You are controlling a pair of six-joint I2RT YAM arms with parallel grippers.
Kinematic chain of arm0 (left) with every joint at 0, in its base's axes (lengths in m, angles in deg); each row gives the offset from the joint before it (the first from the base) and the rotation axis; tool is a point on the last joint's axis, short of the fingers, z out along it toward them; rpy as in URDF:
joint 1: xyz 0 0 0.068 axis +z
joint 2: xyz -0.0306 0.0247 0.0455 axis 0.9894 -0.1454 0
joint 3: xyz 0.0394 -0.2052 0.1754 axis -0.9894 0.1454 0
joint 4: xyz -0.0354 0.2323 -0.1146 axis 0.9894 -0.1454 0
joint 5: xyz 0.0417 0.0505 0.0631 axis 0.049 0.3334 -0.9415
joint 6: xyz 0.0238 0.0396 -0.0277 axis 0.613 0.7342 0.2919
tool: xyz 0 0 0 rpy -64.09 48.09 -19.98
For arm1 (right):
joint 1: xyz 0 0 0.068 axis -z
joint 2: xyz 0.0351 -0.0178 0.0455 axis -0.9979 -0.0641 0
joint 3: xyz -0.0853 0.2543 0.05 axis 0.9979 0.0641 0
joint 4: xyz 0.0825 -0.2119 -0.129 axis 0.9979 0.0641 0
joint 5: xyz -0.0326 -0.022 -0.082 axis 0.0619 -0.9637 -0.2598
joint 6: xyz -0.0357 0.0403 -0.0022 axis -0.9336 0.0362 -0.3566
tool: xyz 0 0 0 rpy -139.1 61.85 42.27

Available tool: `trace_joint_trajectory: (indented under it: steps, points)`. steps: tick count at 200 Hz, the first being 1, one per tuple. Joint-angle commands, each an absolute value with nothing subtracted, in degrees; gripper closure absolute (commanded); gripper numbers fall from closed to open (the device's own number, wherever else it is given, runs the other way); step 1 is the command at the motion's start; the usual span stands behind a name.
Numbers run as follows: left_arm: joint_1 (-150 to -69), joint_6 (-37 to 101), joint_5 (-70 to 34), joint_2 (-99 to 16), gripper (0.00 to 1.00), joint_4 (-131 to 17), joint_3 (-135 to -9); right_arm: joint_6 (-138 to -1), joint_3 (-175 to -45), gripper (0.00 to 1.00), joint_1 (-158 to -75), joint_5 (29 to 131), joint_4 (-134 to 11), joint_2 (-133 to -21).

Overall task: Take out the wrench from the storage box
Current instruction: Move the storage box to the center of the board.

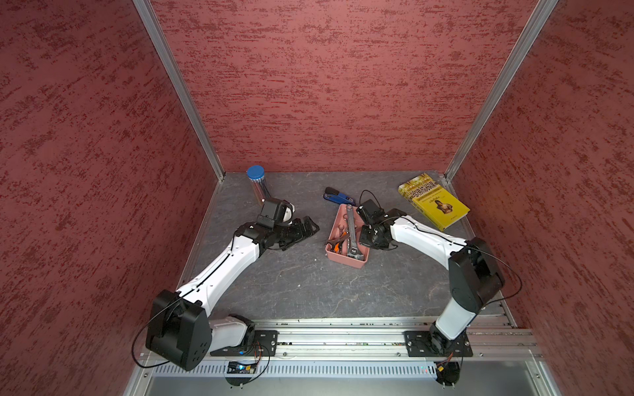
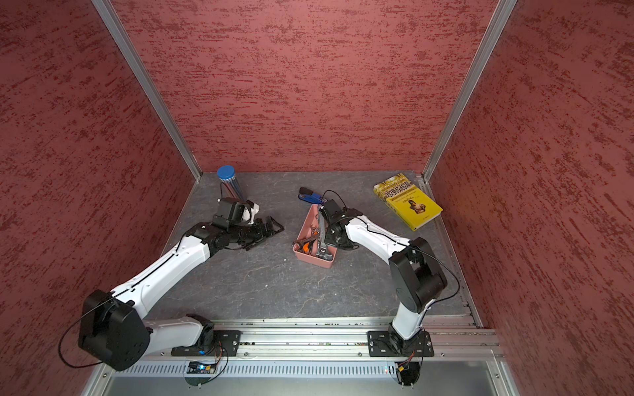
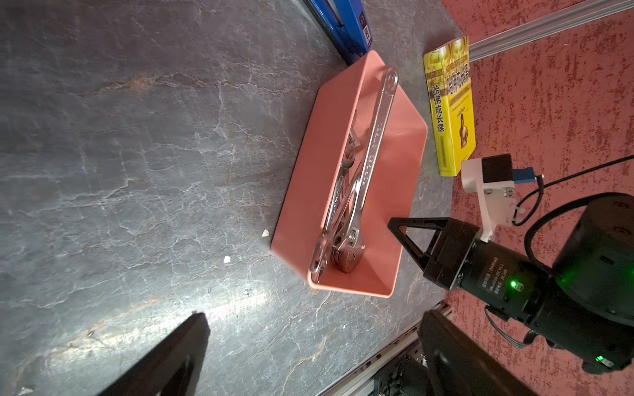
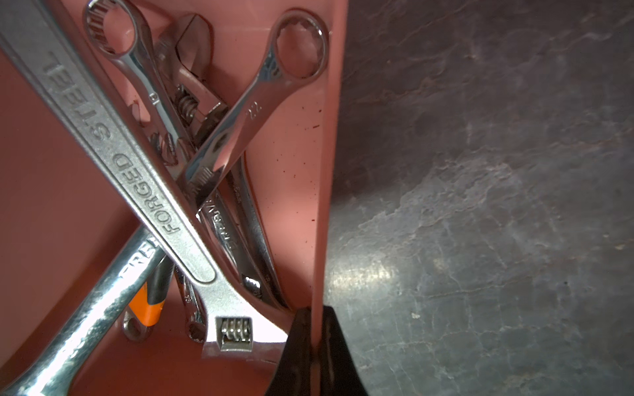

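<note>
This is a robot test cell of the kind a lab builds. A salmon-pink storage box (image 1: 344, 259) of wrenches (image 4: 137, 171) sits on a dark, slate-patterned worktop (image 1: 291, 284), and everything around it is rig. Behind the box and to either side rise red textured panels (image 1: 326, 85) held in bare aluminium profiles (image 1: 178, 89), making a three-walled booth. In front of the box runs an aluminium rail (image 1: 343, 337) with two white-and-black arms bolted to it, the left arm (image 1: 219, 271) and the right arm (image 1: 425, 236). Past the rail are a slotted cable duct (image 1: 308, 370) and a bare circuit board (image 1: 242, 368). Behind the box lie unrelated props: a yellow book (image 1: 434, 200), a blue-capped tube (image 1: 256, 181) and a blue hand tool (image 1: 338, 197).
</note>
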State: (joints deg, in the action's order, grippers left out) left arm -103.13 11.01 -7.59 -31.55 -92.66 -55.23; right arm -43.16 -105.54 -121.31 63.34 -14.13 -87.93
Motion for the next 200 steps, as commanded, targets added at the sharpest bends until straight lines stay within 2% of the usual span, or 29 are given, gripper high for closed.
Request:
trace_joint_trajectory:
  steps: [1, 61, 90, 104, 122, 147, 167, 200]
  points:
    - [-102.58, 12.29, -8.86, -29.20, 0.00, -94.49, -55.41, -49.50, -108.43, 1.00, -126.05, 68.16, -13.53, -87.41]
    - [-99.48, 12.60, -9.50, -24.09, 0.00, -97.48, -52.58, -49.97, -113.00, 1.00, -129.98, 66.62, -11.45, -90.42]
    - [-98.80, 12.32, -9.34, -23.06, 0.00, -97.32, -51.45, -48.32, -113.82, 0.89, -130.00, 65.34, -10.31, -90.33]
    - [-98.77, 12.23, -9.15, -23.14, 0.00, -97.05, -51.20, -47.77, -114.16, 0.86, -130.00, 64.80, -9.81, -90.16]
    - [-98.71, 12.30, -9.06, -23.31, 0.00, -96.80, -51.18, -47.14, -114.52, 0.76, -129.96, 63.82, -8.91, -89.92]
    - [-98.36, 12.74, -8.88, -23.52, 0.00, -97.16, -51.77, -47.20, -116.20, 0.75, -129.91, 61.50, -7.11, -88.34]
    - [-97.67, 13.81, -8.17, -23.45, 0.00, -97.39, -52.37, -49.21, -118.32, 0.71, -129.92, 60.36, -6.49, -86.95]
    - [-94.75, 16.66, -5.42, -22.50, 0.00, -97.92, -52.79, -54.71, -118.13, 0.62, -130.01, 65.59, -11.25, -84.48]
